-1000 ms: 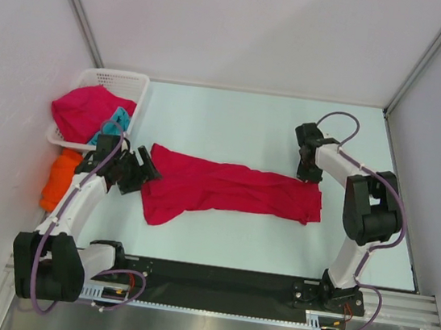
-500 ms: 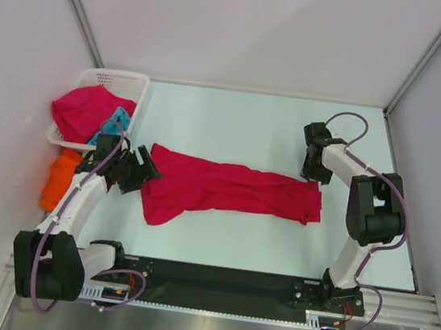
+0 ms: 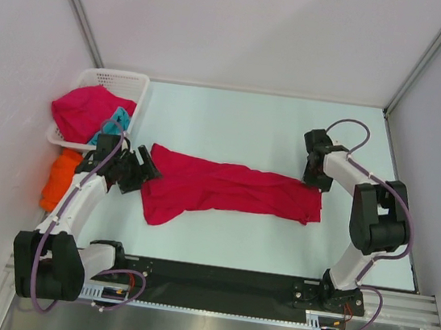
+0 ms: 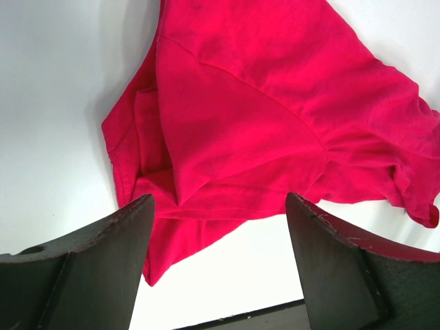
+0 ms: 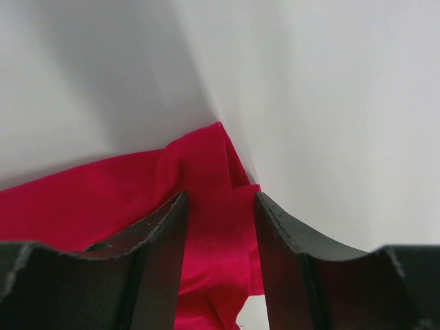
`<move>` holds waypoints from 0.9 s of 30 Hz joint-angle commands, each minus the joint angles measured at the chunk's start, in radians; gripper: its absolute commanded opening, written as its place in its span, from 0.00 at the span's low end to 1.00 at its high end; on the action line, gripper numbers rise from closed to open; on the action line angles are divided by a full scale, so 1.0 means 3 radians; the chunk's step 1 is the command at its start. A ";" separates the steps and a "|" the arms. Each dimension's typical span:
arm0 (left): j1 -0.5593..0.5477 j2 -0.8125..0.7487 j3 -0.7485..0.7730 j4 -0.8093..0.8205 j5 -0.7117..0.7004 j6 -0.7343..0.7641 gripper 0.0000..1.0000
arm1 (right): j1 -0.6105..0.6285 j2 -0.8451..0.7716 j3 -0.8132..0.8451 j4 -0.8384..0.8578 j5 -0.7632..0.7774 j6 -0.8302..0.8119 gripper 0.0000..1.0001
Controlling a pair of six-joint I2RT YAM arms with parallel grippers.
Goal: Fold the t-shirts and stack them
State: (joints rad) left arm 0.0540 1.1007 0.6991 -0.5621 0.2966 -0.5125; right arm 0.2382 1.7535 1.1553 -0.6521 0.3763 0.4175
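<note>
Hidden by the left arm: the left edge of the spread crimson t-shirt (image 3: 225,188) passes under the left gripper (image 4: 220,203) in the top view, so its collar end cannot be made out there.
Cut off: the left wrist view shows most but not all of that shirt; the right wrist view shows only a folded corner.
Hard to tell: whether the right gripper (image 5: 216,203) touches the cloth with its tips.
Mostly covered: the teal t-shirt (image 3: 116,121), only a small patch showing beside the left arm's cable.
Basket: the white lattice basket (image 3: 118,80) stands at the table's far-left corner, against the wall.
Basket contents: the second crimson t-shirt (image 3: 85,111) is heaped in it and spills over its left rim, the teal one beside it.
Outside the basket: the orange t-shirt (image 3: 60,176) lies crumpled just near of it, by the left wall.
Task shirt: spread lengthwise across the middle of the table (image 3: 234,126), wrinkled and partly doubled over.
Left tool: jaws wide apart over the shirt's left end, holding nothing.
Right tool: jaws apart, straddling a fold ridge at the shirt's far-right corner.
</note>
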 commanded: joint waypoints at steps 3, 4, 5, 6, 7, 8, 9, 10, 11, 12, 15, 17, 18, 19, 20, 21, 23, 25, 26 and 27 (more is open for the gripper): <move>0.0030 -0.0013 -0.0034 0.0084 0.0070 0.0093 0.82 | 0.0065 -0.0169 -0.0021 0.0057 0.0014 0.0050 0.47; 0.0030 -0.0018 -0.0034 0.0084 0.0065 0.0093 0.82 | 0.0085 -0.0169 -0.0021 0.0057 0.0014 0.0050 0.47; 0.0030 -0.0023 -0.0034 0.0079 0.0065 0.0093 0.82 | 0.0095 -0.0164 -0.0031 0.0057 0.0009 0.0065 0.47; 0.0030 -0.0034 -0.0034 0.0084 0.0070 0.0093 0.82 | 0.0101 -0.0159 -0.0026 0.0057 0.0009 0.0060 0.47; 0.0030 -0.0029 -0.0034 0.0084 0.0065 0.0093 0.82 | 0.0111 -0.0149 -0.0021 0.0057 0.0009 0.0060 0.47; 0.0030 -0.0034 -0.0034 0.0079 0.0065 0.0093 0.82 | 0.0126 -0.0144 -0.0021 0.0057 0.0009 0.0060 0.46; 0.0030 -0.0039 -0.0034 0.0079 0.0070 0.0093 0.82 | 0.0136 -0.0144 -0.0026 0.0052 0.0009 0.0065 0.46; 0.0030 -0.0039 -0.0034 0.0069 0.0070 0.0093 0.82 | 0.0147 -0.0138 -0.0026 0.0057 0.0014 0.0066 0.46; 0.0030 -0.0044 -0.0034 0.0074 0.0065 0.0093 0.82 | 0.0157 -0.0138 -0.0026 0.0067 0.0014 0.0076 0.46; 0.0030 -0.0044 -0.0034 0.0069 0.0065 0.0098 0.82 | 0.0162 -0.0128 -0.0036 0.0067 0.0009 0.0076 0.46; 0.0030 -0.0044 -0.0029 0.0069 0.0070 0.0098 0.82 | 0.0177 -0.0118 -0.0047 0.0077 0.0014 0.0086 0.45; 0.0030 -0.0049 -0.0024 0.0064 0.0070 0.0103 0.82 | 0.0183 -0.0108 -0.0062 0.0082 0.0014 0.0086 0.43; 0.0030 -0.0049 -0.0024 0.0059 0.0070 0.0103 0.82 | 0.0193 -0.0108 -0.0072 0.0088 0.0014 0.0076 0.41; 0.0025 -0.0054 -0.0024 0.0064 0.0070 0.0103 0.82 | 0.0188 -0.0113 -0.0087 0.0098 0.0014 0.0086 0.37; 0.0025 -0.0054 -0.0019 0.0064 0.0065 0.0103 0.82 | 0.0188 -0.0118 -0.0093 0.0103 0.0019 0.0086 0.25; 0.0030 -0.0054 -0.0024 0.0059 0.0070 0.0108 0.82 | 0.0188 -0.0118 -0.0093 0.0108 0.0019 0.0076 0.17; 0.0030 -0.0054 -0.0024 0.0058 0.0070 0.0108 0.82 | 0.0188 -0.0123 -0.0093 0.0113 0.0044 0.0071 0.00; 0.0030 -0.0049 -0.0024 0.0058 0.0070 0.0113 0.82 | 0.0188 -0.0138 -0.0083 0.0118 0.0065 0.0055 0.00; 0.0030 -0.0044 -0.0019 0.0058 0.0070 0.0108 0.82 | 0.0183 -0.0149 -0.0072 0.0128 0.0095 0.0050 0.00; 0.0030 -0.0049 -0.0024 0.0058 0.0075 0.0113 0.82 | 0.0188 -0.0149 -0.0067 0.0128 0.0106 0.0035 0.00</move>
State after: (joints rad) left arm 0.0540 1.1004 0.6991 -0.5625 0.2970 -0.5106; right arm 0.2890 1.7481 1.1263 -0.6384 0.3775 0.4324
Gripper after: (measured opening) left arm 0.823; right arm 0.019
